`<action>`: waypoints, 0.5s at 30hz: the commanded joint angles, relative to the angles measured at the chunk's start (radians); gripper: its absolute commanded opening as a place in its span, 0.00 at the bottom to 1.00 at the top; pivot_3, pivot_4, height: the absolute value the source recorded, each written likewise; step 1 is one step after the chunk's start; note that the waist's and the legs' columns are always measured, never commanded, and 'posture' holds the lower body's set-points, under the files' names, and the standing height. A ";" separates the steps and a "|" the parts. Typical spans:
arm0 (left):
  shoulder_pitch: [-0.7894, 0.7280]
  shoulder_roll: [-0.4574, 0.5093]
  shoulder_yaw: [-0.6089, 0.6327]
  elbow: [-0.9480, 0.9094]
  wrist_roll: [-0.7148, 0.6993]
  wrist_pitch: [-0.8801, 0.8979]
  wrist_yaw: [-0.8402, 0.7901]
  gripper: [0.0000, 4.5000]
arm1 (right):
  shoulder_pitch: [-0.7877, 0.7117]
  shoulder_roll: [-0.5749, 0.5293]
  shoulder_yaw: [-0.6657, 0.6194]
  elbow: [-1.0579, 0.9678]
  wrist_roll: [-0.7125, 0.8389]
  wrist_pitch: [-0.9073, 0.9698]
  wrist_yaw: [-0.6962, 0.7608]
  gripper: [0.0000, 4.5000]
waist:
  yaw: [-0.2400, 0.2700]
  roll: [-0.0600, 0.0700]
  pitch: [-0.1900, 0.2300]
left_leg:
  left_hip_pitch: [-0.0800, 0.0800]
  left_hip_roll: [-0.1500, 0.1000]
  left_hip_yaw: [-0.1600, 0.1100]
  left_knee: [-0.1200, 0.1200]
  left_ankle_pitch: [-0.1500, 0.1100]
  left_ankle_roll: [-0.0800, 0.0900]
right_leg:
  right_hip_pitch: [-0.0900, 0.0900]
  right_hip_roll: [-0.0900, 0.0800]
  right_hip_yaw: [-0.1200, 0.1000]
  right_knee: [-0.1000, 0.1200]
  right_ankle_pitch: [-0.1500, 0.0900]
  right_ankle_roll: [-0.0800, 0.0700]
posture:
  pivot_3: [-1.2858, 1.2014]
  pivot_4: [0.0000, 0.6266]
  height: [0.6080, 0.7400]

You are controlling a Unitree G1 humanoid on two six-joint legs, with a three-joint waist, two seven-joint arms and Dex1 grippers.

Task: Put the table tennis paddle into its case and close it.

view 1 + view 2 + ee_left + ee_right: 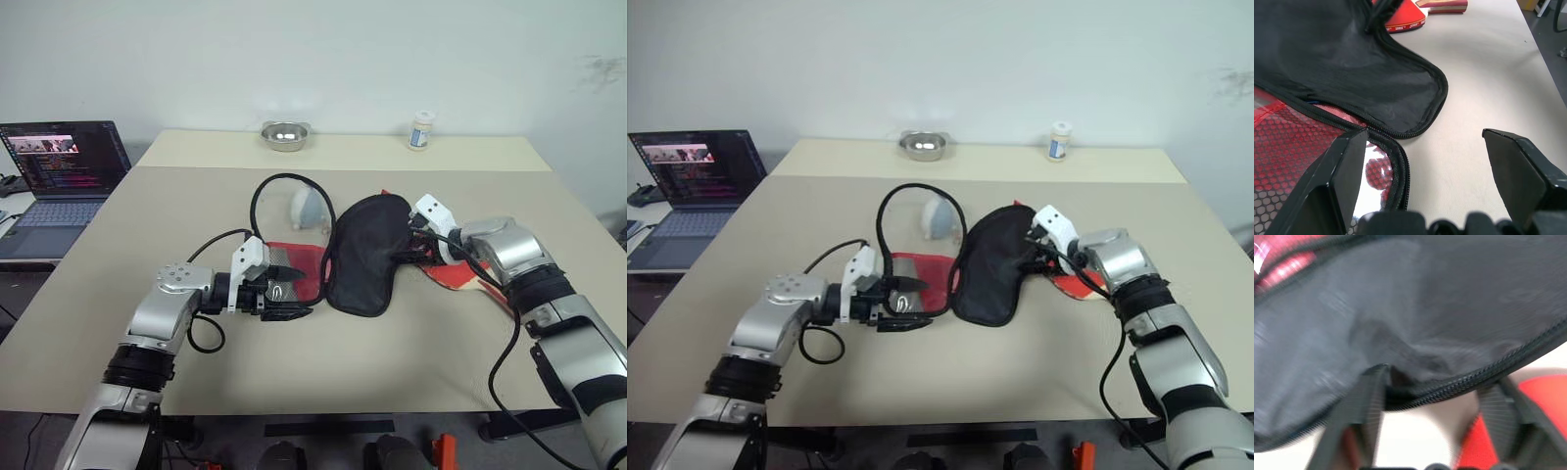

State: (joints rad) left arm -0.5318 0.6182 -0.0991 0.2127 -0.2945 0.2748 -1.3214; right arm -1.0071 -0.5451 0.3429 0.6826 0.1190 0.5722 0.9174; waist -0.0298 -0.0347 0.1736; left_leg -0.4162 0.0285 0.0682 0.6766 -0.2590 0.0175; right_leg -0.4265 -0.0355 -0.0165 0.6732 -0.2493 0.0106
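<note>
The case lies unzipped in the middle of the table, its black flap (367, 255) folded over to the right and its red mesh half (294, 259) to the left. My left gripper (284, 291) is open at the mesh half's near edge; in the left wrist view one of its fingers (1347, 161) rests over the mesh (1288, 152) by the zip. The table tennis paddle (457, 278) lies flat just right of the flap, partly hidden by my right arm. My right gripper (411, 245) is open at the flap's right edge, with the zipped rim (1459, 384) crossing between its fingers.
A black cord (263, 196) arcs above the mesh half, around a small white object (309, 208). A metal bowl (285, 134) and a small bottle (421, 129) stand at the table's far edge. An open laptop (59, 166) sits on a side surface at the left.
</note>
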 commanded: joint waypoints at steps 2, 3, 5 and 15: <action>-0.009 -0.009 -0.003 -0.029 -0.009 -0.005 0.007 0.91 | -0.073 -0.009 -0.047 0.086 -0.062 -0.118 -0.024 0.99 | 0.000 0.001 0.000 | 0.000 0.000 0.000 0.000 0.000 0.000 | 0.000 0.000 0.000 0.000 0.000 0.000 | 0.52 0.24 1.00; -0.013 -0.013 -0.005 -0.023 -0.007 -0.007 0.008 0.91 | -0.085 -0.003 -0.064 0.107 -0.062 -0.127 -0.037 0.99 | 0.000 0.001 0.001 | 0.000 0.000 0.000 0.000 0.000 0.000 | 0.000 0.000 0.000 0.000 0.000 0.000 | 0.52 0.24 1.00; -0.020 -0.021 -0.009 -0.014 -0.004 -0.012 0.009 0.91 | -0.103 0.005 -0.094 0.140 -0.066 -0.143 -0.070 0.99 | -0.001 0.002 0.001 | 0.000 0.000 0.001 0.000 0.000 0.000 | 0.000 0.000 0.001 0.001 0.000 0.000 | 0.52 0.24 1.00; -0.013 -0.028 -0.012 0.015 -0.002 -0.046 -0.006 0.91 | 0.223 -0.044 -0.312 -0.566 0.180 0.392 -0.072 0.99 | 0.006 0.002 0.001 | -0.001 0.001 -0.001 0.000 0.000 0.000 | 0.000 0.000 -0.001 0.000 0.000 -0.001 | 0.52 0.24 1.00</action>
State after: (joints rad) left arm -0.5395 0.5874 -0.1210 0.2384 -0.2894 0.2497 -1.3210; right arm -0.8178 -0.5827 0.0730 0.2943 0.2334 0.8500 0.8606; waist -0.0242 -0.0323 0.1751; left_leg -0.4172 0.0290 0.0664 0.6761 -0.2590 0.0173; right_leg -0.4265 -0.0361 -0.0176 0.6732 -0.2496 0.0100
